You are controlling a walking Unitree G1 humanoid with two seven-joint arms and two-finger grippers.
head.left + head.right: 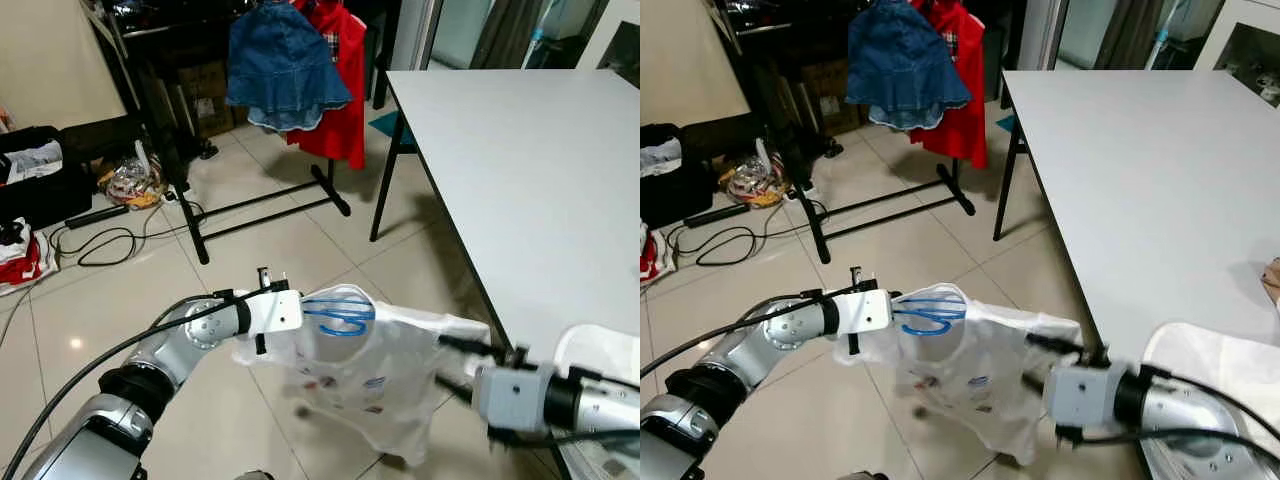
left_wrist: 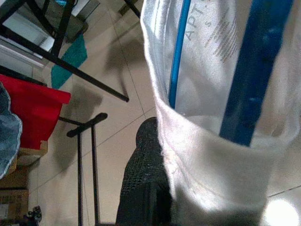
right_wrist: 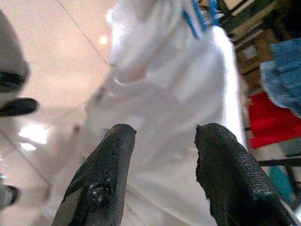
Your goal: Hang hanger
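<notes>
From the head views, the main risk was the white shirt sliding off the blue hanger, since the garment hung loosely in mid-air over the tiled floor, well apart from the clothes rack where it belonged; a swing toward the white table edge could also snag it. The left gripper sat at the shirt's collar by the hanger, while the right gripper reached at the shirt's far shoulder. In the left wrist view, one black finger pressed against the collar fabric beside the blue hanger bars, apparently clamped on the shirt. In the right wrist view, the two fingers stood clearly apart, holding nothing, the shirt just beyond them.
</notes>
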